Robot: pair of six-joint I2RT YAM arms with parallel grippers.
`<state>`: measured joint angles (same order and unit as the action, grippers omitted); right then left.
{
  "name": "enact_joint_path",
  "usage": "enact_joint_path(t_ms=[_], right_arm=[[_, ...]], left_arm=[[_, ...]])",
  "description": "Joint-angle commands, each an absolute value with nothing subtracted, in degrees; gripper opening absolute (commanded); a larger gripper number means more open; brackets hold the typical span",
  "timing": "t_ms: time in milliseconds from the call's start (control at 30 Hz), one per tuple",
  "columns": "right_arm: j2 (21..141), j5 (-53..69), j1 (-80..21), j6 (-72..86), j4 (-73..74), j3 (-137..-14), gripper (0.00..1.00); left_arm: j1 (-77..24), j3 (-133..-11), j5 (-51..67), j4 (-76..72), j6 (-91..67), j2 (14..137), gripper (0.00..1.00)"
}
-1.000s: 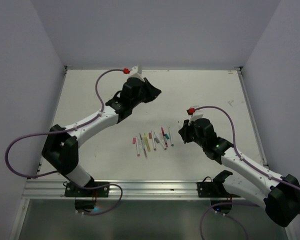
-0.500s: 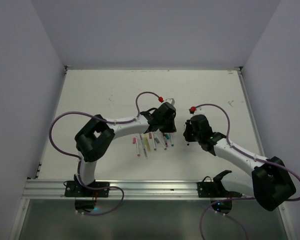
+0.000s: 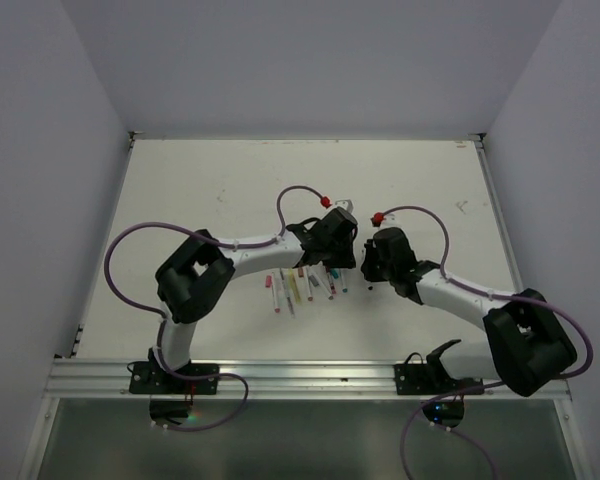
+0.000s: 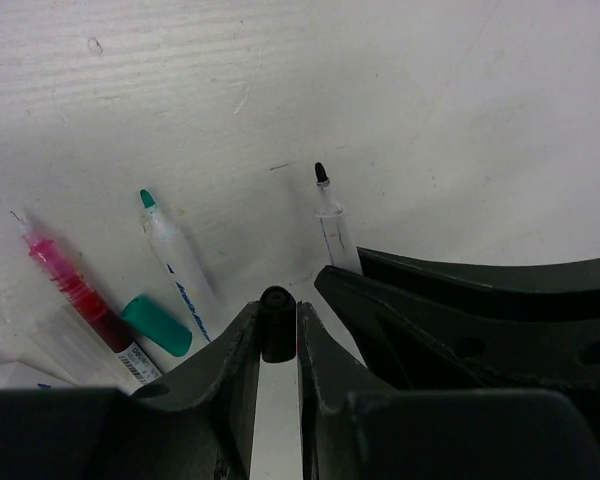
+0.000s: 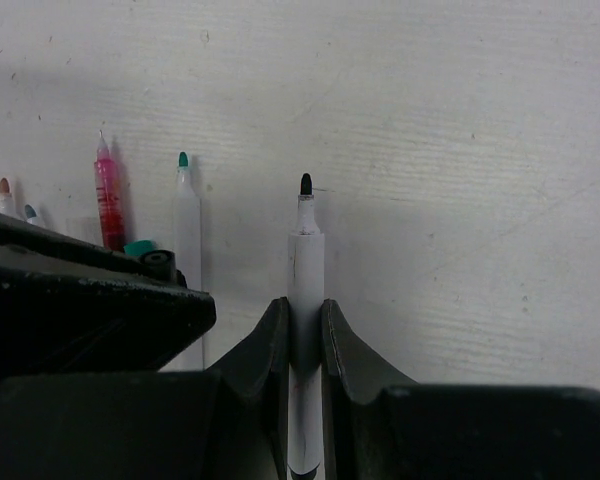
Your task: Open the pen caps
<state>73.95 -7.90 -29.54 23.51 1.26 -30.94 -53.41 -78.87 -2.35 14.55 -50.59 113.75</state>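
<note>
In the left wrist view, a pink pen [image 4: 68,283] lay at the lower left on the tabletop [image 4: 430,90]. Next to it was a loose green cap [image 4: 156,325], just beside a green-tipped pen [image 4: 178,262]. In the low middle of that frame, my left claw [image 4: 278,340] was closed around the black cap [image 4: 277,305], which was off its pen. To the right of it, my right claw [image 5: 305,318] gripped the white barrel of the black-tipped pen [image 5: 305,250]. The bare tip of this pen pointed to the top of the frame.

The white table [image 3: 210,180] bears a row of pens [image 3: 300,285] and a loose green cap [image 4: 156,325].
</note>
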Motion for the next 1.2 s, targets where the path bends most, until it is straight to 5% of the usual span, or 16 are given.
enact_joint_path(t_ms=[0, 600, 1033, 1167], right_arm=[[76.37, -7.21, -29.35, 23.47, -3.34, -33.49, 0.00], [85.51, -4.66, -29.27, 21.71, -8.35, -34.63, 0.00], [85.18, -0.35, -29.27, 21.09, -7.04, -36.12, 0.33], [80.08, -2.37, -29.27, 22.06, -3.17, -36.30, 0.43]], left_arm=[[-54.05, -78.75, -2.99, 14.68, -52.29, 114.34, 0.23], [-54.14, -72.43, -8.17, 16.08, -53.35, 105.39, 0.29], [-54.05, -65.57, -24.69, 23.37, -51.68, 85.36, 0.39], [-54.05, -64.16, -29.35, 27.23, -50.98, 80.69, 0.49]])
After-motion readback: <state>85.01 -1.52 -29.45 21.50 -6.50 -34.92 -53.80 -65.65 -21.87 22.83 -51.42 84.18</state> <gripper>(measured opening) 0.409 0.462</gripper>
